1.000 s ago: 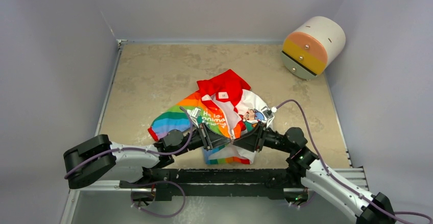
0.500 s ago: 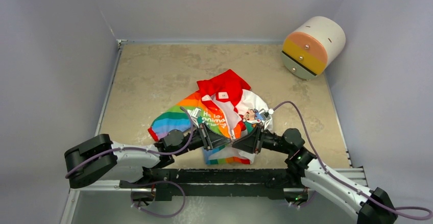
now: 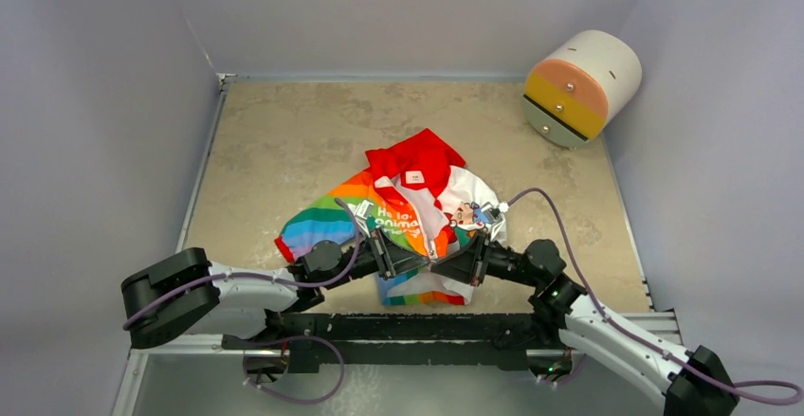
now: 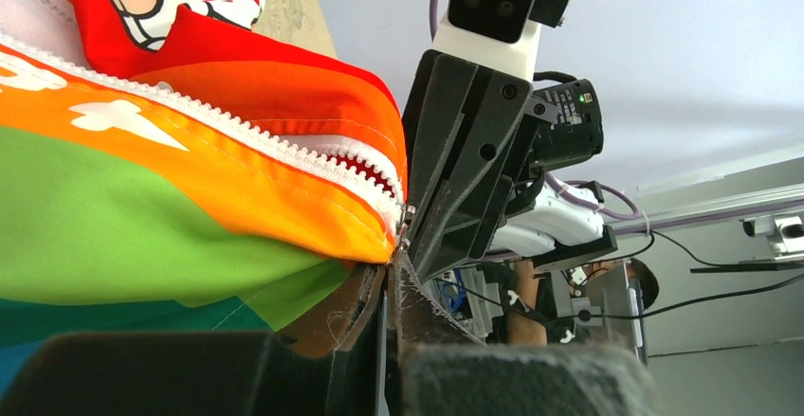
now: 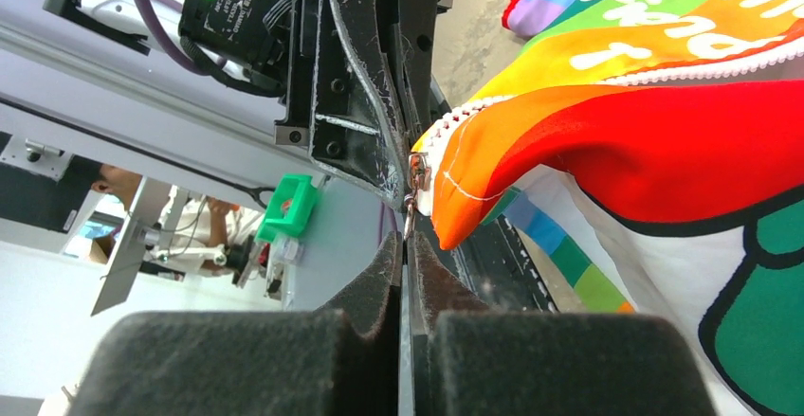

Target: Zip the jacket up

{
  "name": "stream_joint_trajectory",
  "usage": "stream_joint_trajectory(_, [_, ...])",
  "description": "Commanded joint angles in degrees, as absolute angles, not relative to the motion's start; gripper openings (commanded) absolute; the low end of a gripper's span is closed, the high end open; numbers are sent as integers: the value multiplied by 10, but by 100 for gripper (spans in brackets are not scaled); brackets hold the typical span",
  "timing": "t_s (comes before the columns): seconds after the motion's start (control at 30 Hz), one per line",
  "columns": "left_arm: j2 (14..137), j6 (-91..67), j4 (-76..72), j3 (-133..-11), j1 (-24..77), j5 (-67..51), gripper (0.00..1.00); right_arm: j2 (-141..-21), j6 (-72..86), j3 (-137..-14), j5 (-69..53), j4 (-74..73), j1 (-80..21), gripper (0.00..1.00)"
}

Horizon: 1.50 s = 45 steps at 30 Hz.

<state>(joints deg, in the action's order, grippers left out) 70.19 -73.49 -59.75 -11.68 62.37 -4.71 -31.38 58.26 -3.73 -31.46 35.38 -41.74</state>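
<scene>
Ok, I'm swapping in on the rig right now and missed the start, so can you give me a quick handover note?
Left gripper: shut on the jacket at its bottom hem beside the zip.
Right gripper: shut, apparently on the zipper pull, facing the left one.
Jacket: crumpled in the middle of the table, hood away from the arms.
Done: hem and pull gripped.
To do: the teeth above the pull are apart; draw the pull up toward the hood.
</scene>
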Motion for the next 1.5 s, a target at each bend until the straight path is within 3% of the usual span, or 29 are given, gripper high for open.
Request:
stream_joint_trajectory(0.0, [707, -730, -628, -126, 626, -59, 0, -294, 600, -46, -299, 384, -423, 0])
stream_joint_trajectory(0.63, [713, -688, -590, -123, 626, -71, 0, -286, 644, -90, -293, 404, -427, 0])
stream_joint_trajectory(1.1, [691, -688, -582, -120, 626, -69, 0, -249, 593, -108, -288, 283, -428, 0])
stream_joint_trajectory(1.47, [691, -690, -580, -121, 627, -72, 0, -249, 596, -119, -299, 300, -428, 0])
